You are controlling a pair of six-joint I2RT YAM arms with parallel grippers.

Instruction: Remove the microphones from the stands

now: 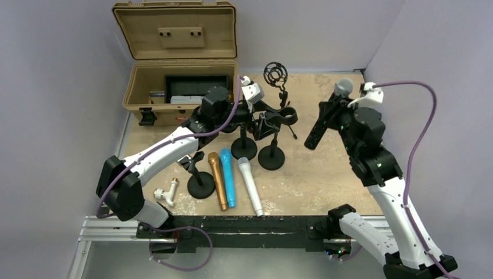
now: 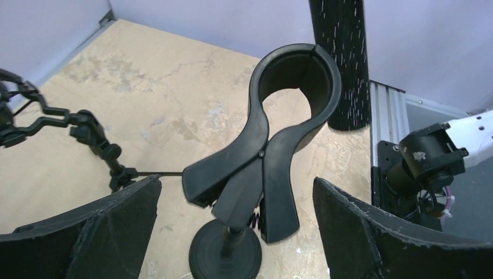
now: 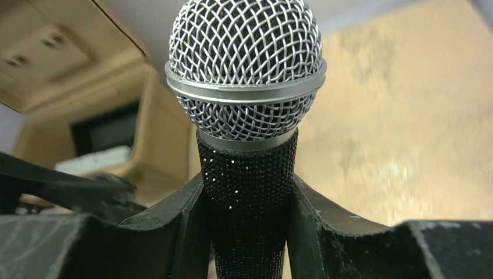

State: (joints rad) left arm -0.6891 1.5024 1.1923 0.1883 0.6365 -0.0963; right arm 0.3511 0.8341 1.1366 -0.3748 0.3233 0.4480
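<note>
tan case [image 1: 135, 88] open, tray [image 1: 195, 86] inside; right pincer [image 3: 246, 232] clamps microphone [image 3: 245, 75]; left pincer [image 2: 235, 216] spread, empty.

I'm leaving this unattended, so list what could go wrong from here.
The silver-headed black glitter microphone is pinched just under its head by the right gripper; its long body could swing or slip. That body hangs near the empty black spring clip, which sits between the open fingers of the left gripper; a sideways move might topple the stand.
</note>
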